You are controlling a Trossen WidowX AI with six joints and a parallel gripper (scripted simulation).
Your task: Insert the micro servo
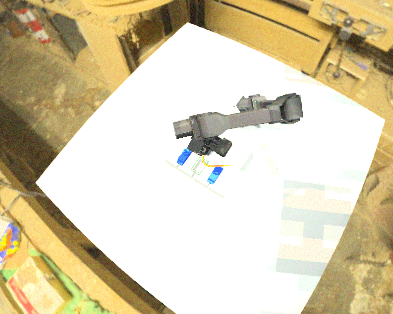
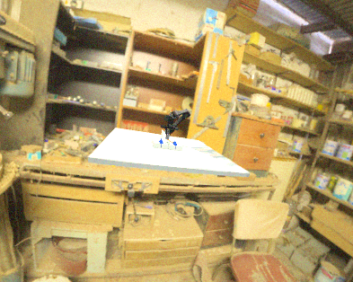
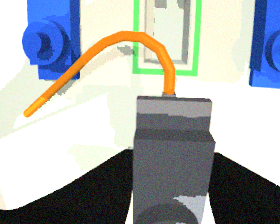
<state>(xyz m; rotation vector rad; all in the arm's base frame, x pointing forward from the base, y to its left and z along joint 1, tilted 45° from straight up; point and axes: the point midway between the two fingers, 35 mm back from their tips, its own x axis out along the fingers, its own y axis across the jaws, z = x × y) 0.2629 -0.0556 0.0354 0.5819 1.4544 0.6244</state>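
Note:
The loose micro servo [image 3: 173, 165] is dark grey, with a round boss facing the wrist camera. My gripper [image 1: 209, 148] [image 3: 170, 161] is shut on it, one black finger on each side. Its orange cable [image 3: 126, 36] [image 1: 216, 165] leaves the end nearer the pocket and curves to the left in the wrist view. The pocket's green outline [image 3: 161, 73] lies just beyond the servo in that view, slightly left of its line; the pocket looks empty. My gripper carries the servo. The servo's height above the deck is hard to tell, and its underside is hidden.
A blue servo [image 1: 184, 156] [image 3: 53, 30] stands on one side of the pocket and another blue servo [image 1: 215, 175] [image 3: 271, 55] on the other. A white block-like shape [image 3: 51, 155] lies at the lower left of the wrist view. The white table top [image 1: 137, 225] surrounds the deck.

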